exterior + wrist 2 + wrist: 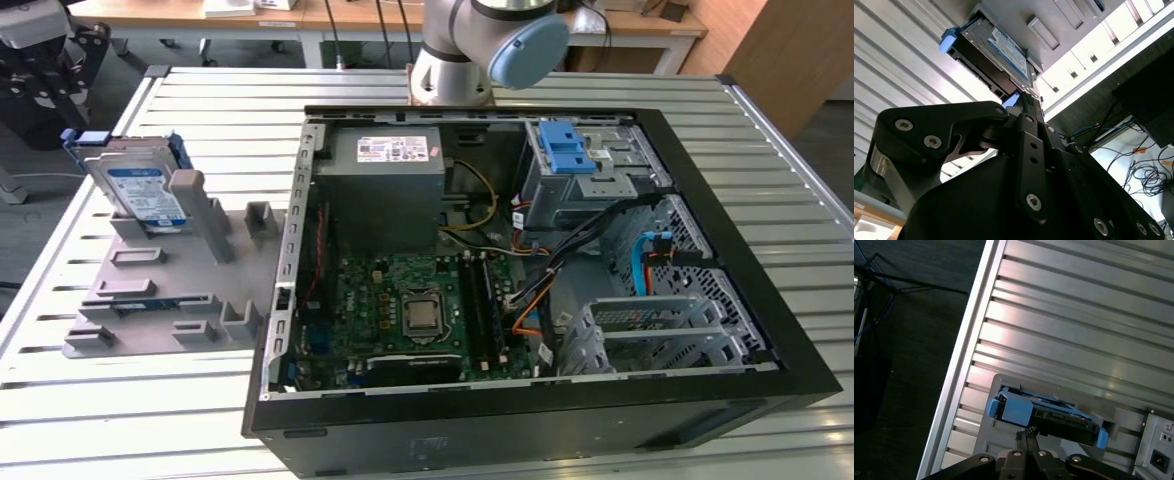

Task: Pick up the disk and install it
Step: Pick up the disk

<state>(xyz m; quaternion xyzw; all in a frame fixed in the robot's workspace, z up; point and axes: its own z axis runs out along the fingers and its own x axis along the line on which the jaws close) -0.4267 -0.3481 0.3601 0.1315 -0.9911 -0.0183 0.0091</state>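
While the gripper [1024, 433], fingers [1020, 441] pressed together, hangs close by, the disk [140, 190] stands on edge in the grey fixture [134, 300] beside the open computer case [507, 440], likely dense, rigid, shock-sensitive, best pinched across its flat faces.

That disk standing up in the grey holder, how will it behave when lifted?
The disk looks like rigid metal, so probably stiff and heavy for its size. Standing on edge in the grey holder, it may tip if nudged.
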